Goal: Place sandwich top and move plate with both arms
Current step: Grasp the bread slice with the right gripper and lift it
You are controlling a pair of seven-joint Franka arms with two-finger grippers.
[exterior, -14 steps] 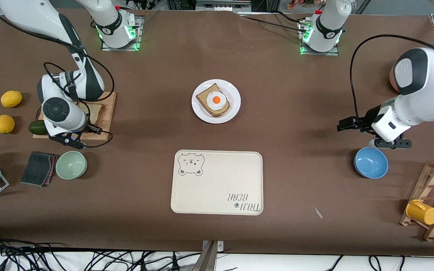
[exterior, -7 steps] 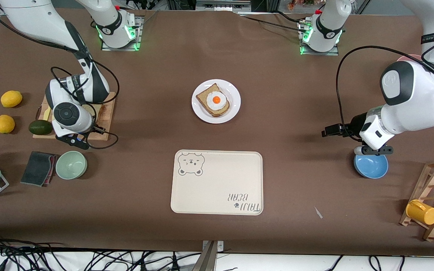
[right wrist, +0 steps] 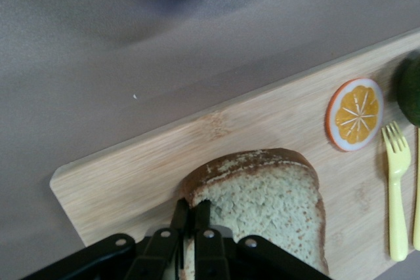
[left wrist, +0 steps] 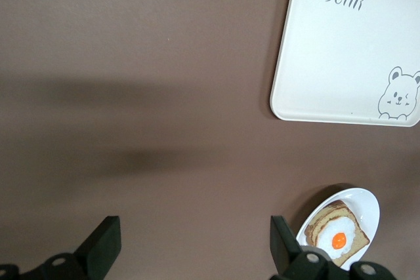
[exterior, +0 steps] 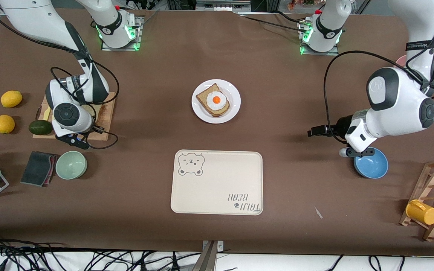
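The sandwich top (right wrist: 269, 195), a light speckled slice with brown crust, lies on the wooden board (right wrist: 164, 155) at the right arm's end of the table. My right gripper (right wrist: 193, 201) is shut on the slice's crust edge; in the front view its wrist (exterior: 68, 116) hides the slice. The white plate (exterior: 236, 99) sits mid-table with the darker egg slice (exterior: 214, 101) on it, and also shows in the left wrist view (left wrist: 367, 201). My left gripper (left wrist: 193, 247) is open and empty, in the air over bare table between the plate and the blue bowl.
The cream bear tray (exterior: 217, 188) lies nearer the camera than the plate. An orange slice (right wrist: 355, 113) and yellow fork (right wrist: 397, 188) lie on the board. Lemons (exterior: 11, 98), an avocado (exterior: 40, 127), a green bowl (exterior: 71, 165), a blue bowl (exterior: 371, 163) and a cup rack (exterior: 433, 199) stand around.
The left arm has swung toward the table's middle, its gripper now over bare table between the plate and the blue bowl. The right wrist shifted slightly over the board and now covers the slice.
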